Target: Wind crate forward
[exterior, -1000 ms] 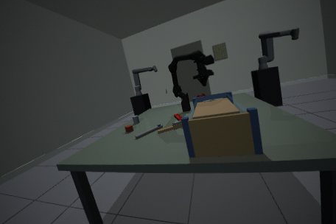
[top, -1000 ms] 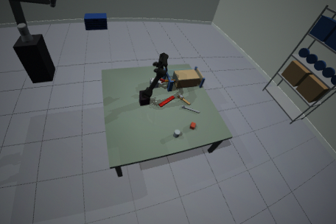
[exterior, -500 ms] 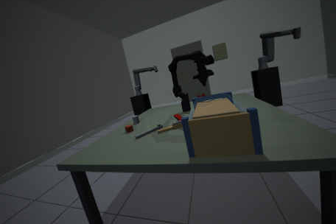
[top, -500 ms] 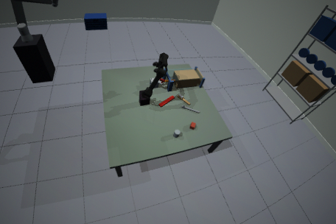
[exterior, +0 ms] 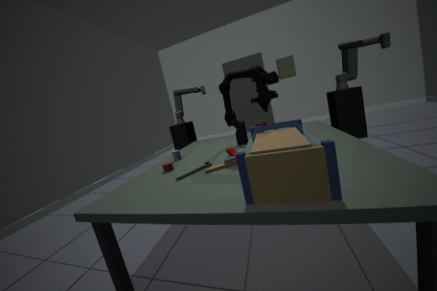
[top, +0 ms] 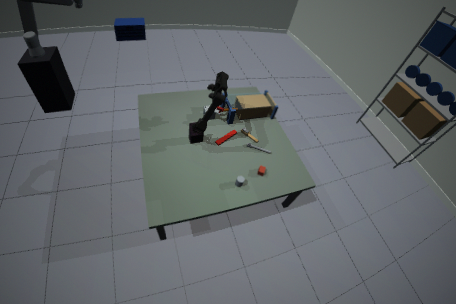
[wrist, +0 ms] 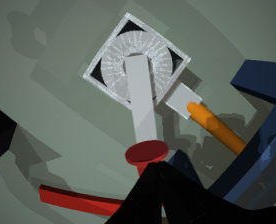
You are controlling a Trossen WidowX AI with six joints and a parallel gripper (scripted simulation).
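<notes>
running lengthwise from winch (wrist: 111, 62) (top: 206, 108) to red knob (wrist: 146, 152) (top: 220, 109) (exterior: 261, 124), winch handle (wrist: 141, 100) pointing toward hand (wrist: 157, 169) (top: 223, 103) (exterior: 264, 108), fingertips together

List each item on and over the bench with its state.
gripper: shut, over the handle's red knob
winch handle: on top of the winch
hand winch: upright
crate: sitting flat inside the cubby
hammer: lying down
grey tool: lying down
red bar: lying flat
</notes>
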